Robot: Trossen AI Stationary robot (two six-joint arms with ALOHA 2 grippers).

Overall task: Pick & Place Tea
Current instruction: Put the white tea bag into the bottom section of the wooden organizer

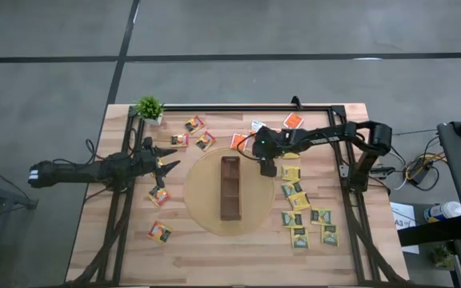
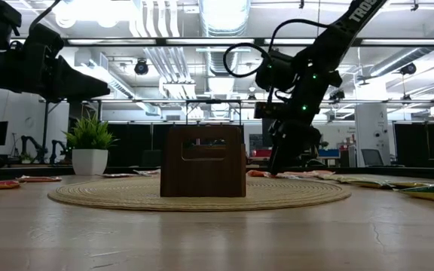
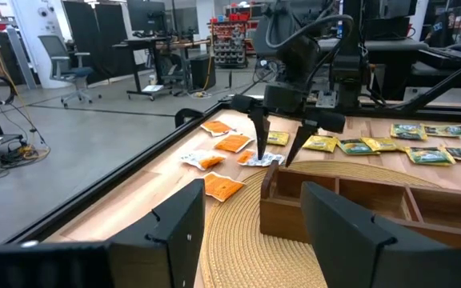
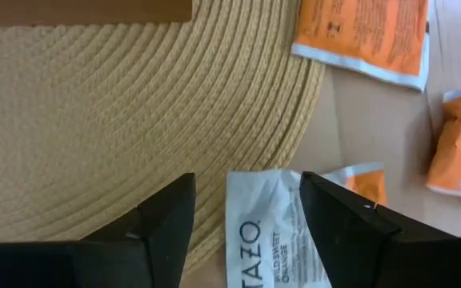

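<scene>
- Nearest, at the table's front edge, pale wood planks (image 1: 214, 256) run bare, the grain lengthwise, with a black metal frame along the sides.
- On the near left lies one flat square orange sachet (image 1: 159, 232); on the near right a cluster of green-and-yellow sachets (image 1: 299, 218) lies flat in loose rows.
- In the middle sits a round woven mat (image 1: 202, 200) of coiled straw-coloured fibre, ribbed in rings. On it stands a long narrow brown wooden box (image 1: 230, 187) with dividers inside.
- The left gripper (image 1: 169, 166) hovers over the table's left side, just off the mat's rim, its dark fingers spread wide and holding nothing.
- The right gripper (image 1: 267, 170) points down at the mat's far right edge beside the box, fingers apart. Between them lies a white-backed sachet (image 4: 268, 232) with crinkled foil, partly over the mat's rim; whether the tips touch it cannot be told.
- Farther back, orange sachets (image 1: 194, 124) lie scattered, and a small green potted plant (image 1: 150, 108) stands at the far left corner.
</scene>
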